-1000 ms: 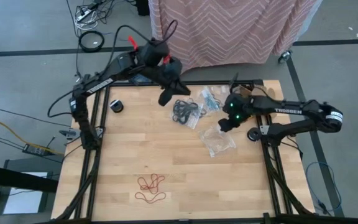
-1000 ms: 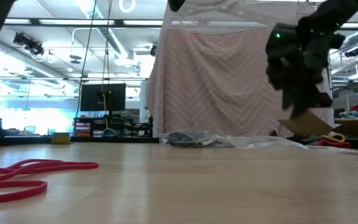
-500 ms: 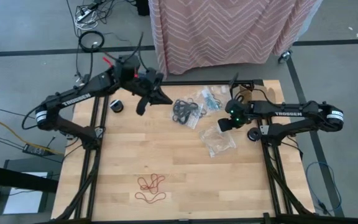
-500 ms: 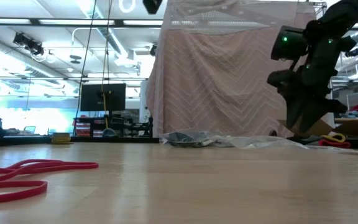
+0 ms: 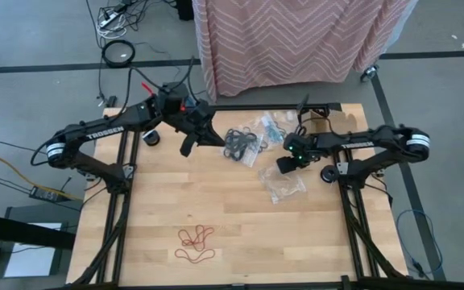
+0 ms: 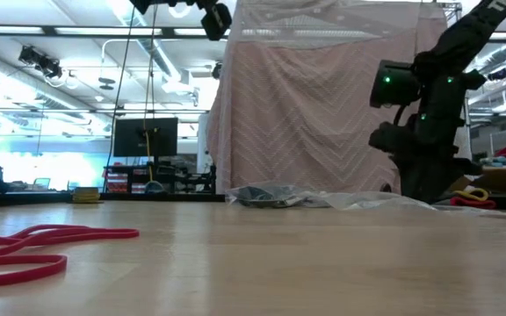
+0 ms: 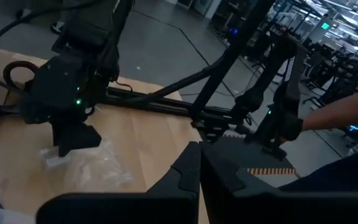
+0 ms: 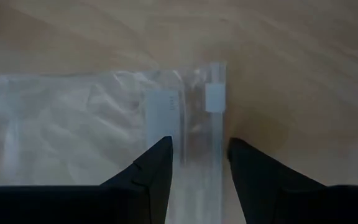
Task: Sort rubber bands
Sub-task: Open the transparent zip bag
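We think the rubber bands are light, soft and stretchy, so a claw should pinch a few loops where they bunch up: the red ones (image 5: 195, 243) lie near the front of the bench (image 5: 159, 201), and the black ones (image 5: 240, 143) lie at the back on a clear bag (image 5: 258, 149). Our left claw (image 5: 186, 147) is pinched shut on nothing high above the bench, and our right claw (image 8: 199, 155) is open over another clear bag (image 8: 86, 130). We cannot tell what is inside this bag, and the low view shows only part of the red loops.
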Controlling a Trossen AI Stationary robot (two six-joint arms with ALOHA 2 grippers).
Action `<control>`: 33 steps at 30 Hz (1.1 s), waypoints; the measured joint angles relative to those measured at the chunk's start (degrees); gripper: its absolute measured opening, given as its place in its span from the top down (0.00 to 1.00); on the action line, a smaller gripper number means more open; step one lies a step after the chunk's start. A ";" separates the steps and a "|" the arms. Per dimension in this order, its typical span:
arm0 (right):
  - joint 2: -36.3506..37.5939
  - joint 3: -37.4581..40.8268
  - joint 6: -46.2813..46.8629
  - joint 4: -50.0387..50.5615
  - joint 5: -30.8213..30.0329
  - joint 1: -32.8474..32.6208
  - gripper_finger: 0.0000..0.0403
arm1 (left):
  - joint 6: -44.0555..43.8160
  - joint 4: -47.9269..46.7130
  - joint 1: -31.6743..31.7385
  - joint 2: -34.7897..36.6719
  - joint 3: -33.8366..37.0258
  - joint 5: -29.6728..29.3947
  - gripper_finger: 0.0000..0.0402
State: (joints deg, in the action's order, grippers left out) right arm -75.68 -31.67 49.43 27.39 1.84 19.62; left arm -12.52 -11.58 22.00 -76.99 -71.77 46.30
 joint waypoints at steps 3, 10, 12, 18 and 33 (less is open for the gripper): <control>-3.19 -0.34 1.02 -0.77 -0.20 -0.53 0.63 | -1.74 0.27 0.00 0.12 0.00 0.17 0.96; -2.02 0.01 2.11 0.54 -4.40 -3.05 0.89 | -2.75 0.18 0.00 0.22 0.00 2.01 0.96; 0.02 0.24 1.52 0.75 -4.79 -3.76 0.97 | -2.45 0.18 0.00 0.22 0.00 2.01 0.96; 7.62 0.25 -0.13 -3.20 -3.12 -6.32 0.99 | 0.48 -0.02 0.15 0.22 -0.02 1.02 0.96; 11.76 -11.98 -16.57 -19.02 -2.62 -12.53 1.00 | 10.19 -9.74 0.11 -3.91 -0.11 -5.77 0.94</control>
State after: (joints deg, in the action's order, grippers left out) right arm -63.92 -43.65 32.86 8.37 -0.79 7.09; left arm -2.33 -21.32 22.11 -80.90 -71.88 40.53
